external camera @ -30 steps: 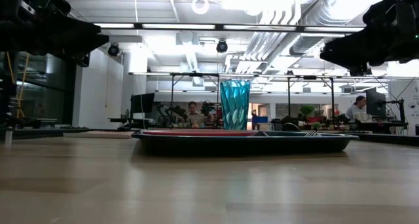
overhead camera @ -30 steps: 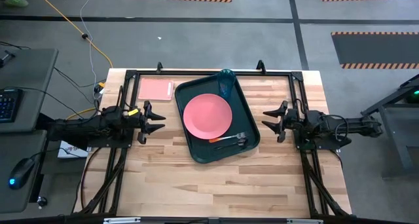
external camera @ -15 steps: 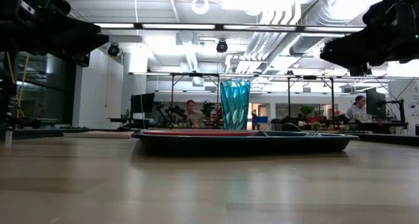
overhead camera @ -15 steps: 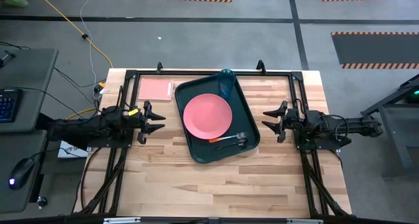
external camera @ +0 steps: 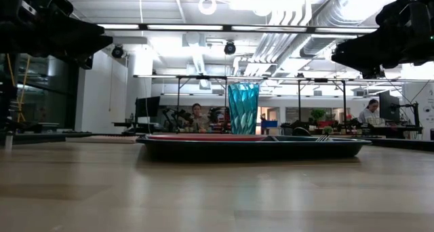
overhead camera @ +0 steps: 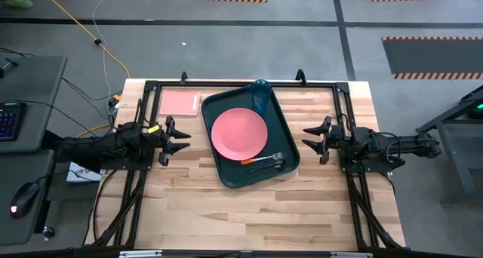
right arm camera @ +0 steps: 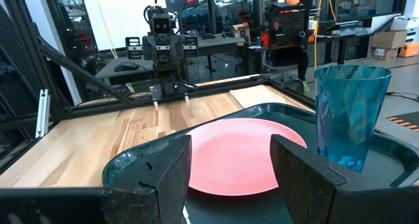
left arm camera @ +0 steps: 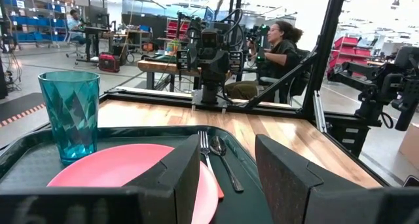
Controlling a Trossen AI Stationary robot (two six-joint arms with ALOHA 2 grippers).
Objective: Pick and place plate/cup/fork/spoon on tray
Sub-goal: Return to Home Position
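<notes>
The dark green tray (overhead camera: 283, 118) lies in the table's middle. The round pink plate (overhead camera: 238, 132) lies flat on it. The teal cup (overhead camera: 260, 96) stands upright in the tray's far corner. The orange-handled fork (overhead camera: 260, 160) and the dark spoon (overhead camera: 276, 164) lie side by side on the tray's near part. My left gripper (overhead camera: 183, 138) hangs open and empty to the tray's left. My right gripper (overhead camera: 308, 138) hangs open and empty to its right. Both point at the tray.
A flat pink rectangle (overhead camera: 179, 103) lies at the table's far left, beside the tray. A black frame (overhead camera: 226, 83) runs along the table's far edge and sides. People sit in the room beyond the table (left arm camera: 278, 44).
</notes>
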